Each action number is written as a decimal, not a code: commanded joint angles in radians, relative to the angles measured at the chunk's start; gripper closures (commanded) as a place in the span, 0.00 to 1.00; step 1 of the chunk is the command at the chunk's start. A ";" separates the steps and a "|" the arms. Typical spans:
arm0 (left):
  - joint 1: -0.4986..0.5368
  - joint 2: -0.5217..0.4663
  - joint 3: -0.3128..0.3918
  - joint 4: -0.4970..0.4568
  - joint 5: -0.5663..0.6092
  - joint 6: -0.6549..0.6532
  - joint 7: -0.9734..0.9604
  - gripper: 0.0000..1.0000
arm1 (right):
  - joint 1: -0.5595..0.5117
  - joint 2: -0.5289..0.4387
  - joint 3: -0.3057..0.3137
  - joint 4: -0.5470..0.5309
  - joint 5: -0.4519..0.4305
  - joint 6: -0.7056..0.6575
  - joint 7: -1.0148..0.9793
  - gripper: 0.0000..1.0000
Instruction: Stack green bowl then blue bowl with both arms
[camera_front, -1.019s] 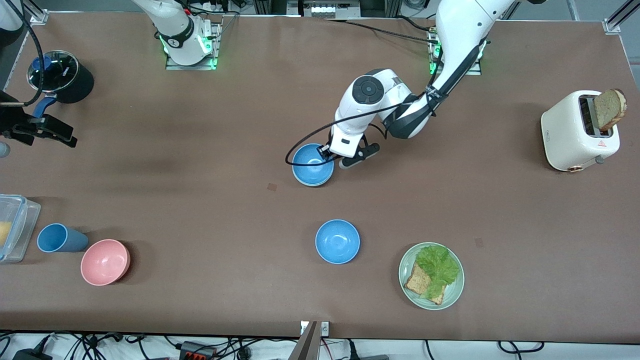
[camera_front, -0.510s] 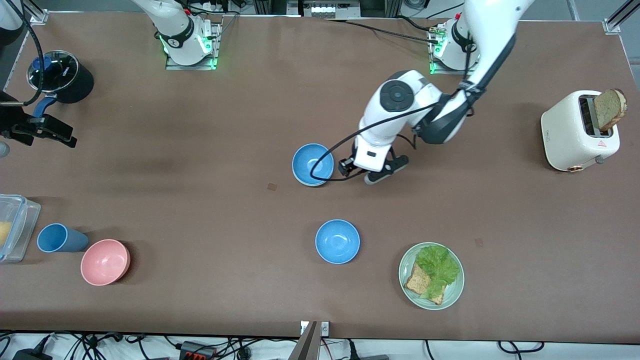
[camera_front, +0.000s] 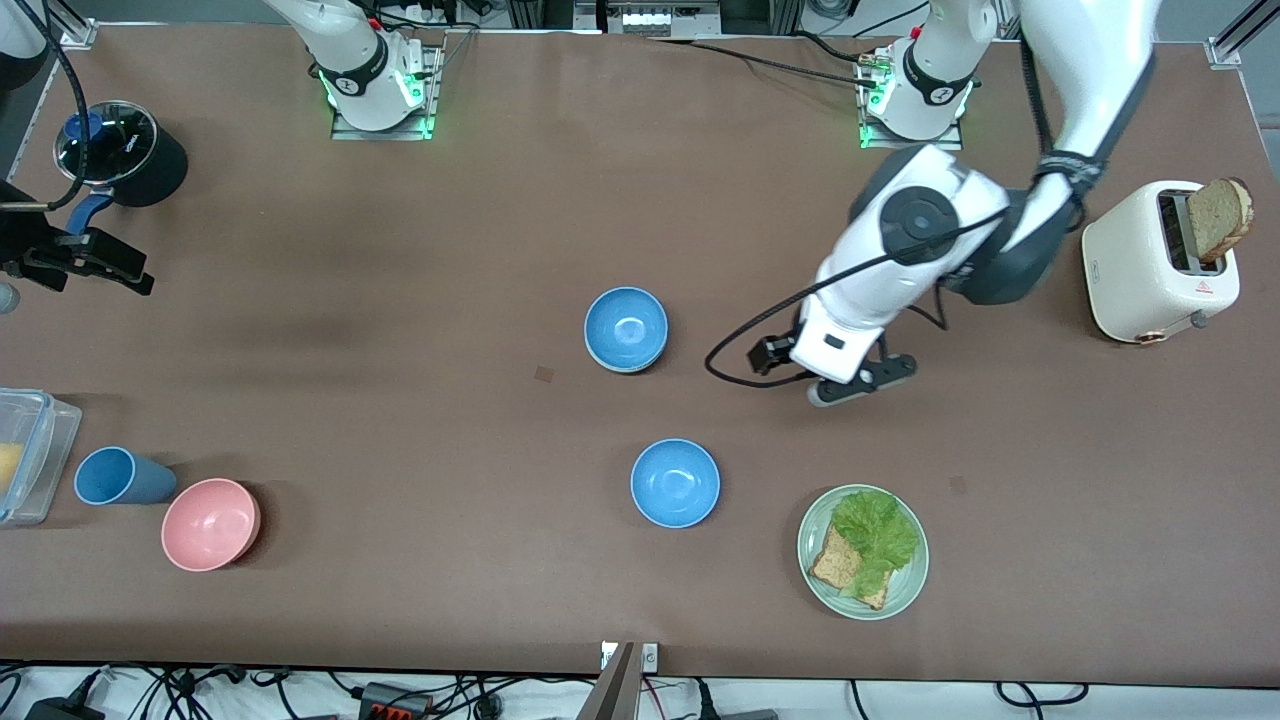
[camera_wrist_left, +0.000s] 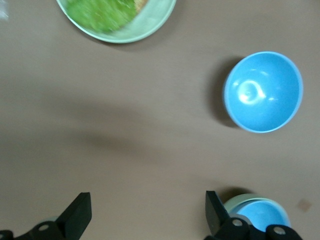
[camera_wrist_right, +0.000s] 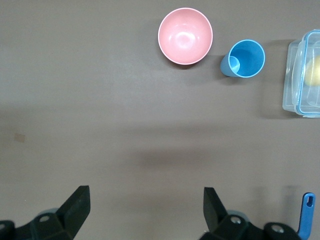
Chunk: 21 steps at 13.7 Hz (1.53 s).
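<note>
A blue bowl (camera_front: 626, 328) sits nested in the green bowl (camera_wrist_left: 233, 202) near the table's middle. Only the green bowl's pale rim shows under it. Another blue bowl (camera_front: 675, 483) stands alone, nearer the front camera. My left gripper (camera_wrist_left: 148, 220) is open and empty. It hangs over bare table beside the stack, toward the left arm's end. The right gripper (camera_wrist_right: 147, 215) is open and empty too, high over bare table, and the right arm waits.
A green plate (camera_front: 905, 590) with toast and lettuce lies near the front edge. A white toaster (camera_front: 1150, 265) stands at the left arm's end. A pink bowl (camera_front: 210, 524), blue cup (camera_front: 115, 476), clear container (camera_front: 30, 455) and black pot (camera_front: 125, 150) are at the right arm's end.
My left gripper opened, let go of the blue bowl on the stack and drew away toward the left arm's end. The bowls stayed put. The right arm has not moved.
</note>
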 joint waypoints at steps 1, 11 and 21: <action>0.118 -0.045 -0.038 0.071 0.011 -0.203 0.217 0.00 | 0.003 -0.030 0.002 -0.027 -0.006 0.005 -0.010 0.00; 0.662 -0.164 -0.386 0.052 0.010 -0.388 0.535 0.00 | 0.003 -0.030 0.002 -0.027 -0.007 0.008 -0.011 0.00; 0.565 -0.203 -0.279 0.067 0.007 -0.397 0.581 0.00 | 0.003 -0.030 0.002 -0.027 -0.003 0.003 -0.011 0.00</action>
